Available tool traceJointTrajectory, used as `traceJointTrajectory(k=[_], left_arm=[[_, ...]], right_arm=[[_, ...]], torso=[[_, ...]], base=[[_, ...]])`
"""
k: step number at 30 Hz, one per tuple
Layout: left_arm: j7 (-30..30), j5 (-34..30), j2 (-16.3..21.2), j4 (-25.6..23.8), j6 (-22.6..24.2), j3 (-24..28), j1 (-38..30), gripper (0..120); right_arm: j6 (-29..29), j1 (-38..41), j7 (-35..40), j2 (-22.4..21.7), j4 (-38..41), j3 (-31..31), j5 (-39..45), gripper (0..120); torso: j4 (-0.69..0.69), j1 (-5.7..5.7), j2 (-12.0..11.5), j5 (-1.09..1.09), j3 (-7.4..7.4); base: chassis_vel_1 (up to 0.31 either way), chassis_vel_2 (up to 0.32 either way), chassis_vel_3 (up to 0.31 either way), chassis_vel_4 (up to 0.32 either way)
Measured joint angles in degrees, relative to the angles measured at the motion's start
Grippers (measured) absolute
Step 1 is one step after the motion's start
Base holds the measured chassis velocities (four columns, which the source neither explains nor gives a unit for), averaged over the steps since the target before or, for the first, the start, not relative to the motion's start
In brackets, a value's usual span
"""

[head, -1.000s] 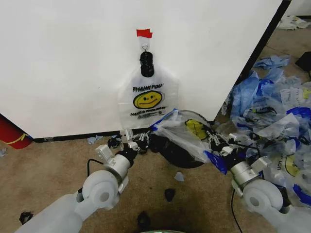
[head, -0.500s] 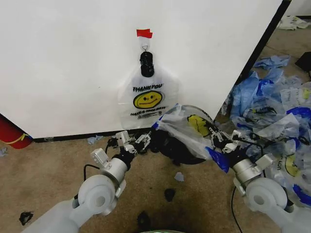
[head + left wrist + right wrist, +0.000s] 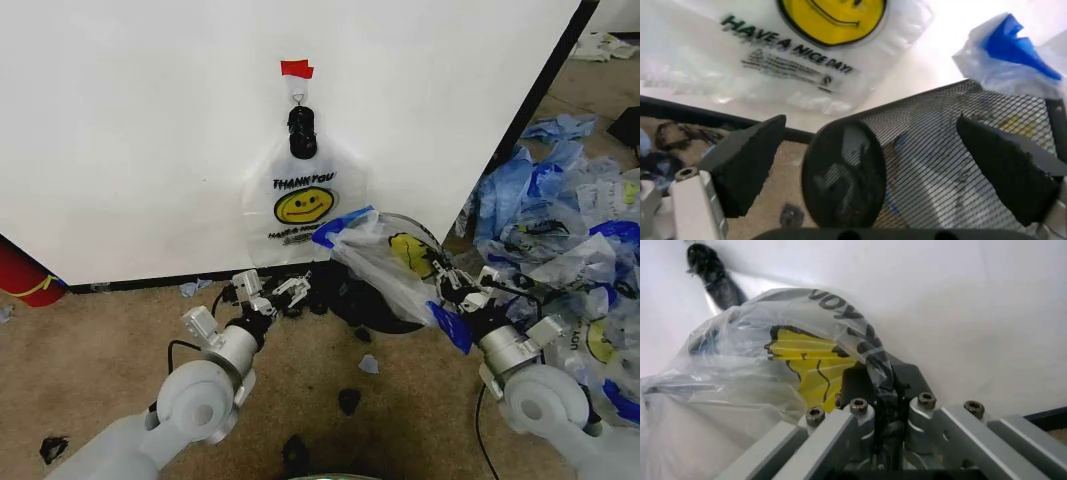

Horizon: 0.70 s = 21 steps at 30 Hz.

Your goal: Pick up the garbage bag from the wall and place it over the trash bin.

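Note:
A whitish garbage bag (image 3: 385, 257) with a yellow smiley face and blue-edged handles drapes over the far rim of the black mesh trash bin (image 3: 372, 305). My right gripper (image 3: 452, 288) is shut on its right edge; in the right wrist view the plastic (image 3: 797, 352) is pinched between the closed fingers (image 3: 860, 390). My left gripper (image 3: 268, 296) stands open to the left of the bin, touching nothing. Its black pads (image 3: 747, 162) frame the bin's mesh wall (image 3: 940, 165). A second such bag (image 3: 303, 200) hangs on the wall (image 3: 140, 130) from a hook under red tape (image 3: 296, 68).
A red cylinder (image 3: 25, 275) stands at the left by the black baseboard. A heap of crumpled blue and white bags (image 3: 570, 220) covers the floor on the right. Small dark scraps (image 3: 348, 400) lie on the brown carpet in front of the bin.
My left gripper has drawn back to the left, away from the bag's edge. The bag's blue-edged left corner has risen and shifted right over the bin. The right gripper keeps its hold.

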Motion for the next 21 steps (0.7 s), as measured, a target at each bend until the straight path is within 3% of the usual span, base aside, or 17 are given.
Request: traceJointTrajectory(k=[5,10,15,21], left_arm=[[-1.09,-0.01,-0.14,-2.01,-0.38,-2.36,1.66,100],[-2.56,-1.13,1.06,-8.61,0.19,-3.41,2.38,100],[-3.10,-5.69,2.81,-16.87,2.61,-2.50,3.53,100],[-1.64,-7.57,3.44,-16.86,3.69,2.35,0.37,100]], right_arm=[[0.17,0.26,1.42,1.03,-0.78,-0.60,-2.39,0],[1.15,0.49,3.97,2.23,-1.22,-1.60,-6.78,0],[2.42,1.44,6.74,4.79,-1.65,-4.14,-16.36,0],[3.35,3.70,8.19,7.11,-1.93,-7.76,-24.67,0]], torso=[[0.00,0.00,0.00,-0.01,0.00],[-0.01,0.00,0.00,0.00,0.00],[0.01,0.00,0.00,0.00,0.00],[0.01,0.00,0.00,0.01,0.00]], base=[[0.000,0.000,0.000,0.000],[0.000,0.000,0.000,0.000],[0.000,0.000,0.000,0.000],[0.000,0.000,0.000,0.000]])
